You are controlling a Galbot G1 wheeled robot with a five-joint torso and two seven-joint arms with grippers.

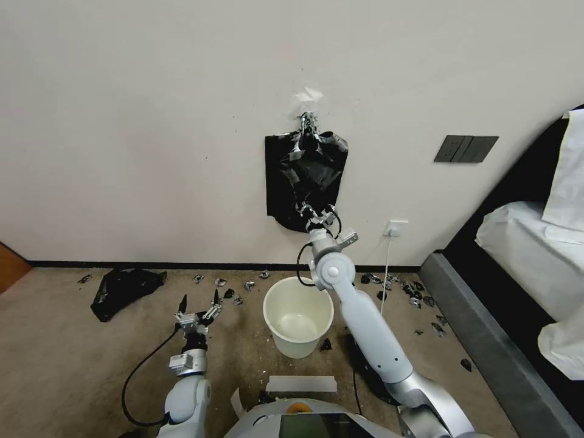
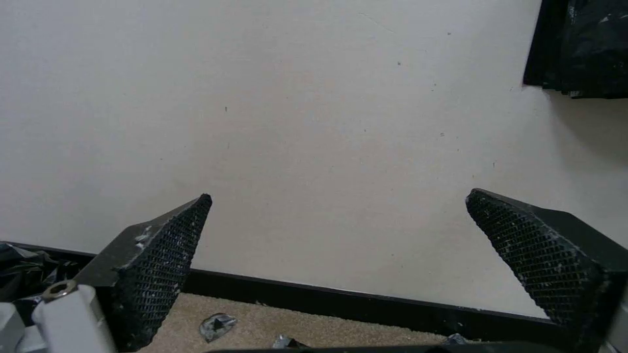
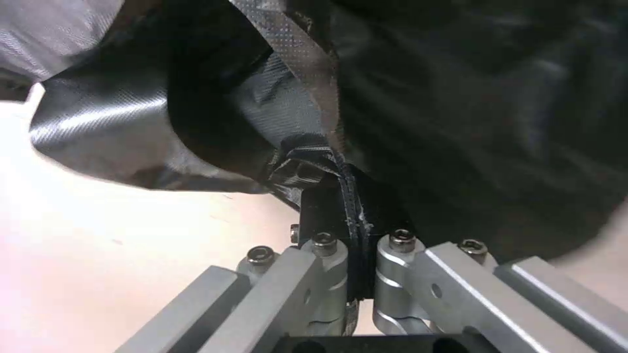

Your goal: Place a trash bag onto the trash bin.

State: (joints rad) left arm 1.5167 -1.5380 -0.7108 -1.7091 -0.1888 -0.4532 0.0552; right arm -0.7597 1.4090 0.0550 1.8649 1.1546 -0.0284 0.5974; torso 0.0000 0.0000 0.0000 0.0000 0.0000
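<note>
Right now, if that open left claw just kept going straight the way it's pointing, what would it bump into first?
Most likely the bare wall. The left claw hangs open over the carpet, aimed at it above the black baseboard, with nothing between; the distance is hard to judge.

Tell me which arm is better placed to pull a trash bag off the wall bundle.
The right. Its claw is already shut on a trash bag film at the lower edge of the clipped bundle. The left claw hangs open low over the carpet, well away, left of the trash bin.
</note>
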